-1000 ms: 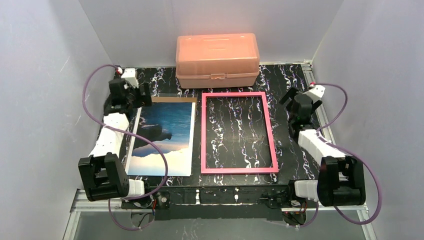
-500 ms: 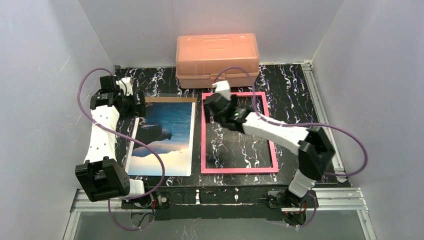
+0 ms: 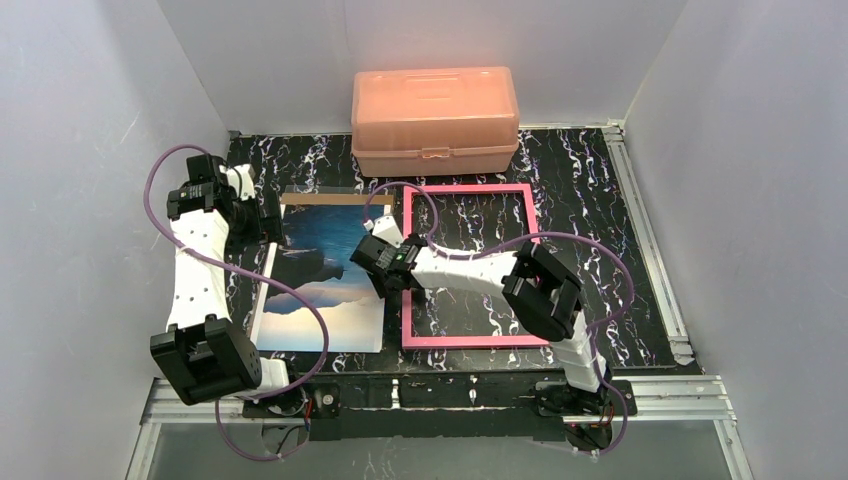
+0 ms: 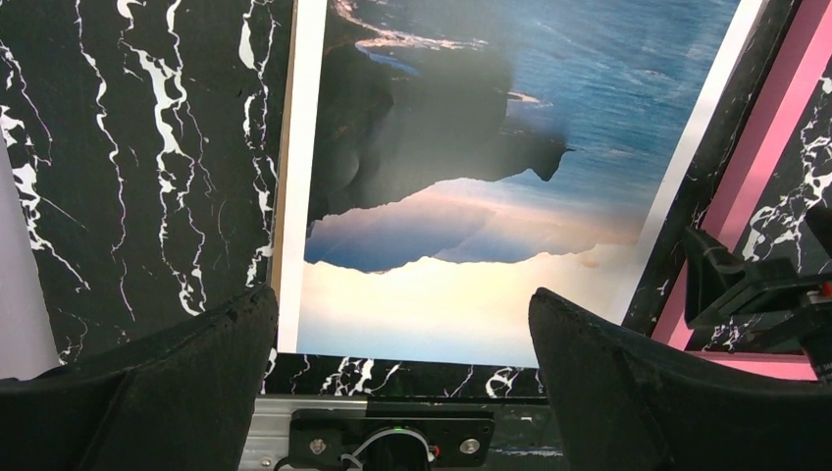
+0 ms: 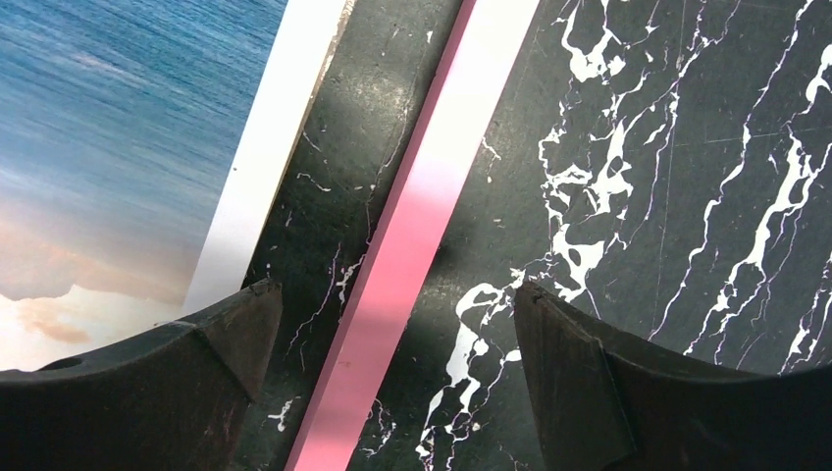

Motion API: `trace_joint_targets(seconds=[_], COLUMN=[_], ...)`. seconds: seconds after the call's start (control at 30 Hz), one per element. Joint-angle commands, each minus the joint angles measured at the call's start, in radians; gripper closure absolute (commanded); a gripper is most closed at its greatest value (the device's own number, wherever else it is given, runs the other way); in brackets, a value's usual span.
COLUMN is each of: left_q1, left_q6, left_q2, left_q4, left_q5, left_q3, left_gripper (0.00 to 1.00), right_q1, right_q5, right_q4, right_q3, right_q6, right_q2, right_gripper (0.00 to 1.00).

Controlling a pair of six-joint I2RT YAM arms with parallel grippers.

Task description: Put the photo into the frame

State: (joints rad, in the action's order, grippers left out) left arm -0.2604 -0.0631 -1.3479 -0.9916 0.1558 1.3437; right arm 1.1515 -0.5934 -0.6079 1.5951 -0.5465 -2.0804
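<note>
**Both grippers wide open, nothing held**

We see the right gripper [image 5: 392, 324] straddling the frame's [image 3: 470, 188] left rail; we can't tell if it's touching. The left gripper [image 4: 402, 324] hangs over the photo's [image 3: 345, 225] far-left end. The photo is face up beside the frame, on a brown board [image 3: 335, 199] that's mostly hidden. The right arm covers part of the frame. Black marble table [image 3: 590, 200], salmon box [image 3: 435, 120] at the back, white walls.

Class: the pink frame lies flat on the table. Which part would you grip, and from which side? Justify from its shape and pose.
Grip the frame by the thin long rail nearest the photo, straight down from above. It lies flat, so jaws can only straddle a rail's width; the bare table strip beside the photo likely leaves room for the outer finger.
</note>
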Motion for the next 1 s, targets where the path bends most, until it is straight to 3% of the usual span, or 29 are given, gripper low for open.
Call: trace_joint_targets(seconds=[0.0, 0.4, 0.6, 0.7, 0.77, 0.97], left_q1=[-0.008, -0.008, -0.008, -0.008, -0.008, -0.008], left_q6=[-0.023, -0.041, -0.063, -0.072, -0.074, -0.092], left_q2=[0.018, 0.03, 0.039, 0.047, 0.05, 0.067], left_q4=[-0.064, -0.109, -0.153, -0.167, -0.174, -0.19], left_q5=[0.011, 0.026, 0.072, 0.087, 0.092, 0.119], left_q3=[0.029, 0.06, 0.08, 0.078, 0.077, 0.066], left_gripper=[0.02, 0.02, 0.02, 0.02, 0.02, 0.02], right_q1=[-0.009, -0.009, -0.006, 0.001, 0.009, 0.034], right_q5=[-0.02, 0.065, 0.066, 0.061, 0.052, 0.048], right_q4=[-0.025, 0.059, 0.07, 0.066, 0.056, 0.033], right_q3=[0.038, -0.017, -0.038, -0.033, -0.021, 0.035], right_q6=[-0.037, -0.065, -0.104, -0.13, -0.152, -0.181], right_q2=[-0.012, -0.096, -0.064, 0.002, 0.052, 0.19], right_gripper=[0.06, 0.3, 0.58, 0.83, 0.94, 0.99])
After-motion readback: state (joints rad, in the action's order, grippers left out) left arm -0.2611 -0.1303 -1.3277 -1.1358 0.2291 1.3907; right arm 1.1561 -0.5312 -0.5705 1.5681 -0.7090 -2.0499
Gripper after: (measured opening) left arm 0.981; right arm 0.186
